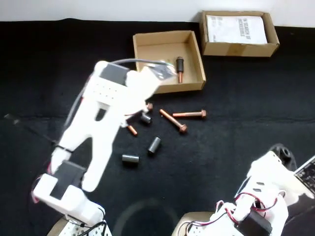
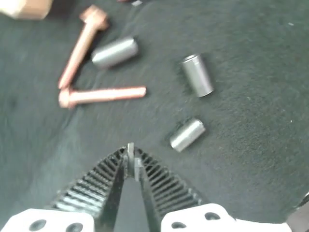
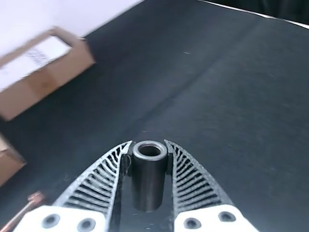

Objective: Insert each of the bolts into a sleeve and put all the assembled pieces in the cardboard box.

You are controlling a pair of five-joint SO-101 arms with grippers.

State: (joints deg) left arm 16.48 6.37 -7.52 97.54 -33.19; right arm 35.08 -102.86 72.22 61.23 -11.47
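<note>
The second box (image 1: pixel 239 48), at 1 o'clock, holds a printed sheet (image 1: pixel 236 28) whose print is too small to read. The cardboard box (image 1: pixel 142 51), at 12 o'clock, contains one assembled piece (image 1: pixel 180 68). Bolts (image 1: pixel 172 120) and loose sleeves (image 1: pixel 154 145) cluster mid-tabletop (image 1: pixel 246 132), with bare black cloth open toward 3 o'clock. The left fingers (image 2: pixel 99 186) are pressed together and empty, low over the cluster. The right fingers (image 3: pixel 104 183) clamp an upright sleeve (image 3: pixel 148 179). The right arm (image 1: pixel 266 196) sits by the 5 o'clock edge.
</note>
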